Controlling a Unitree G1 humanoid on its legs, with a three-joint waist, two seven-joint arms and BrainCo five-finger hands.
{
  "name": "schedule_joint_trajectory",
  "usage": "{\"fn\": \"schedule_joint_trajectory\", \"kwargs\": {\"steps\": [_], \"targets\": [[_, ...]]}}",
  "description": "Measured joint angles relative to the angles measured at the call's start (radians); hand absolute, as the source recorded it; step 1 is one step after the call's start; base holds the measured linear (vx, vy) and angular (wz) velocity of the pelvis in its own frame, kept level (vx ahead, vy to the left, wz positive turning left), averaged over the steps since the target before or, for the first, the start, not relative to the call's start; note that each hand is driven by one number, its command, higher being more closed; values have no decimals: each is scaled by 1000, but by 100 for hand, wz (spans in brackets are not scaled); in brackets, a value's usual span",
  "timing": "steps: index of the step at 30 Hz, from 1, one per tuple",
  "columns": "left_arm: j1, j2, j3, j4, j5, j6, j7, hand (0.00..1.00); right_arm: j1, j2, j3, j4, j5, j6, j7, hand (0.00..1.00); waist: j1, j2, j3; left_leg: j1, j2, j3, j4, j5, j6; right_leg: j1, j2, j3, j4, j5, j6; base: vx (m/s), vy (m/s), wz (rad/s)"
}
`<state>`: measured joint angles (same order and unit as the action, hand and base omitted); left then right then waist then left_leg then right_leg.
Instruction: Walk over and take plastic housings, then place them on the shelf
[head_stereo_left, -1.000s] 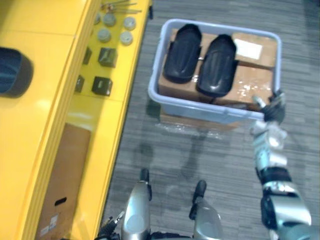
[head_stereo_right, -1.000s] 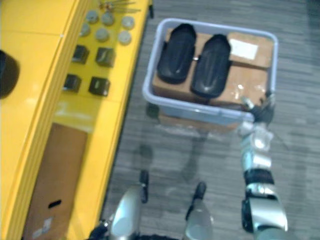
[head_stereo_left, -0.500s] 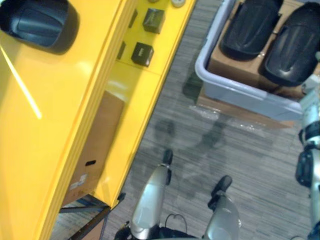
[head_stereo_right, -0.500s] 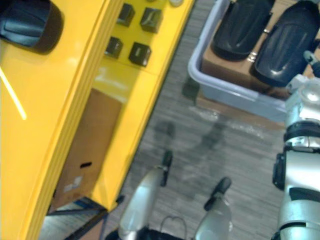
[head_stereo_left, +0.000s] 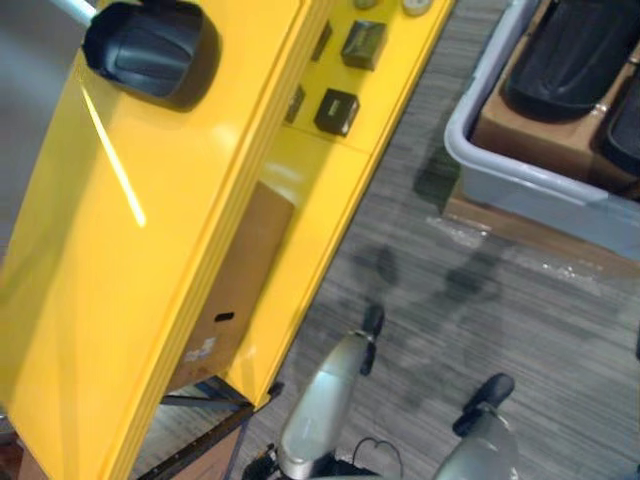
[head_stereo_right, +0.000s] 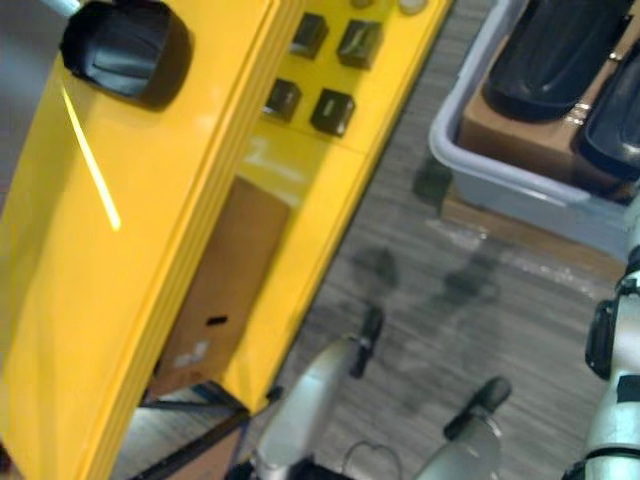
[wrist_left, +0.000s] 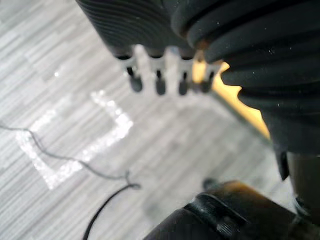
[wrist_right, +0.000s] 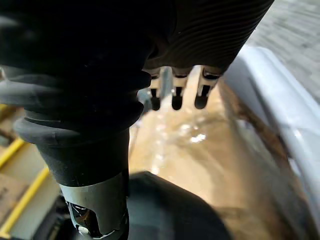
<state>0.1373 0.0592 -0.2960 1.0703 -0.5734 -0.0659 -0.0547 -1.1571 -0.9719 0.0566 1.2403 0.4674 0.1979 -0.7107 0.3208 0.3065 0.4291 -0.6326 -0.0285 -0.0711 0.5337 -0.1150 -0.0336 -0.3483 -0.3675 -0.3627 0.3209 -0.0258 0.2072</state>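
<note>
Two black plastic housings (head_stereo_left: 565, 55) lie on cardboard boxes inside a grey bin (head_stereo_left: 520, 185) on the floor at the upper right. A third black housing (head_stereo_left: 150, 50) rests on the top of the yellow shelf (head_stereo_left: 130, 250) at the left. My right hand (wrist_right: 175, 95) hovers over the cardboard (wrist_right: 200, 150) inside the bin's wall (wrist_right: 280, 100), with its fingers straight and holding nothing. My left hand (wrist_left: 157, 82) hangs above the grey floor beside the shelf's yellow edge, fingers relaxed and empty.
Small dark blocks (head_stereo_left: 336, 110) and round parts sit on the shelf's lower level. A cardboard box (head_stereo_left: 235, 290) stands under the shelf. The bin rests on a flat cardboard box (head_stereo_left: 540, 235). Shiny tape marks (wrist_left: 80, 145) lie on the striped carpet.
The camera has swung left: the shelf now takes up more of the eye views and the bin has slid to the upper right corner. My right hand has left the eye views.
</note>
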Motion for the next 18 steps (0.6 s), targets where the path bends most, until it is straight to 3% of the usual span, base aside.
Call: {"fn": "schedule_joint_trajectory", "kwargs": {"steps": [9, 10, 15, 18], "targets": [[-1, -1, -24, 21, -10, -10, -31, 0, 1, -104, 69, 11, -12, 18, 30, 0, 49, 29, -22, -40, -5, -17, 2, 0, 4, -21, 1, -23, -5, -3, -2, 7, -13, 5], [-1, -1, -25, 22, -10, -15, -35, 0, 1, -112, 75, 20, -11, 20, 30, 100, 51, 29, -22, -42, -7, -22, 2, 0, 5, -22, 0, -29, -5, -3, -1, 23, -29, 12], [-1, -1, -39, 28, -9, -22, -42, 0, 1, -159, 84, 34, -11, 49, 33, 100, 69, 29, -22, -54, -11, -32, 2, -2, 4, -21, 0, -49, -13, -3, -2, 5, -13, 6], [-1, -1, -40, 28, -9, -29, -46, 0, 5, -202, 85, 43, -11, 96, 64, 100, 78, 29, -22, -55, -11, -32, 2, -5, 1, -20, 1, -51, -14, -3, -3, 0, 0, 0]]}}
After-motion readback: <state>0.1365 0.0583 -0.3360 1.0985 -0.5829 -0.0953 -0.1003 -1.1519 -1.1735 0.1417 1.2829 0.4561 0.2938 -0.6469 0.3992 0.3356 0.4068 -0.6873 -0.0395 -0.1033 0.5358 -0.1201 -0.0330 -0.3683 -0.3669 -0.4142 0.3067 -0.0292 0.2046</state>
